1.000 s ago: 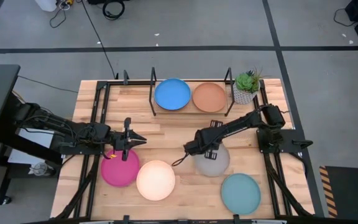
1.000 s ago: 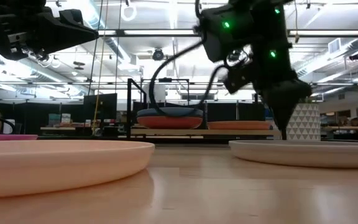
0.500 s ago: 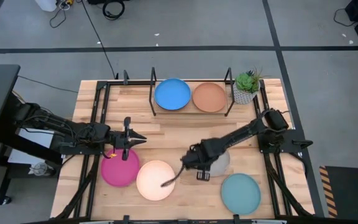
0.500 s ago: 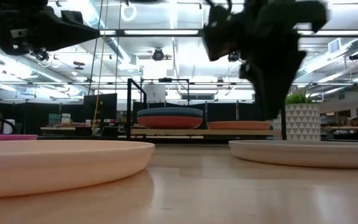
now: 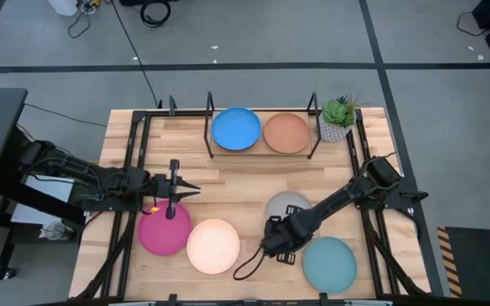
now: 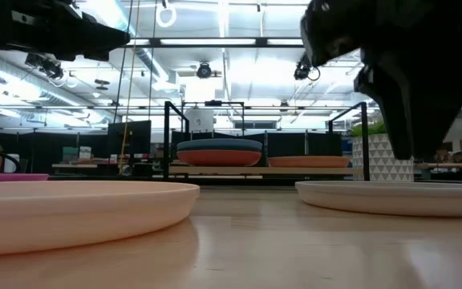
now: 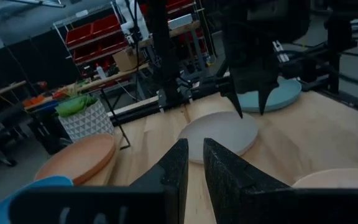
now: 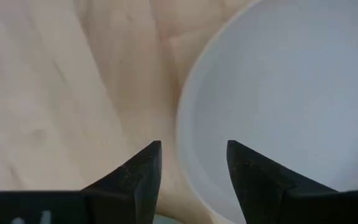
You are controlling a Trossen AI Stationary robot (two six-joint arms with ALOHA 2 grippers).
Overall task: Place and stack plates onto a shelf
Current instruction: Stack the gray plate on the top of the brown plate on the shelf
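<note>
On the shelf (image 5: 209,136) at the table's far edge, a blue plate (image 5: 236,129) tops one stack and a tan plate (image 5: 286,133) lies beside it. Magenta (image 5: 162,231), cream (image 5: 213,246), grey (image 5: 286,204) and light teal (image 5: 328,263) plates lie flat on the table's near half. My right gripper (image 5: 270,248) points down and is open. It hovers over the grey plate's near rim (image 8: 182,124), one finger on either side and clear of it. My left gripper (image 5: 196,191) points level over the table, above the magenta plate's far edge. Its fingers stand a narrow gap apart, with nothing between them.
A potted green plant (image 5: 339,117) stands at the shelf's right end. A dark cable (image 5: 245,268) loops down from my right arm between the cream and light teal plates. Black frame rails (image 5: 134,170) run along the table's left and right sides.
My right gripper has swept toward the table's near edge, from over the grey plate's far rim to its near rim, between the cream and light teal plates. My left gripper has rolled a little about its own line and stayed in place. No plate has moved.
</note>
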